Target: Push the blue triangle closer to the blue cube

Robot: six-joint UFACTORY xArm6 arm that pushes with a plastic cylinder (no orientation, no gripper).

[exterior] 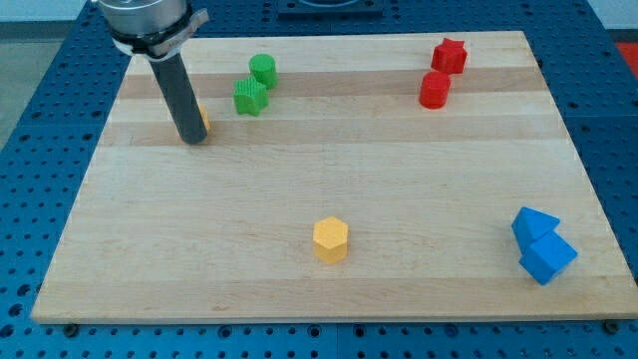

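Two blue blocks sit together near the lower right corner of the desk (pixel 299 189): the blue triangle (pixel 533 223) lies just above and slightly to the view's left of the blue cube (pixel 547 258), and the two appear to touch along one edge. My tip (pixel 192 139) rests far away from them, near the view's upper left corner, at the bottom of the dark rod that hangs from the arm's metal collar. This arm carries no fingers, so nothing opens, closes or grips; the rod simply stands upright on the wood. Right beside my tip, on its right side, a small yellow block (pixel 202 118) peeks out from behind the rod; its shape is mostly hidden, and it seems to touch the rod. Further to the view's right stand a green star-like block (pixel 250 97) and a green cylinder (pixel 263 70), close together. Near the view's top right sit a red star-like block (pixel 450 55) and a red cylinder (pixel 435 90) just below it. A yellow hexagon (pixel 330 239) lies alone near the view's bottom centre.
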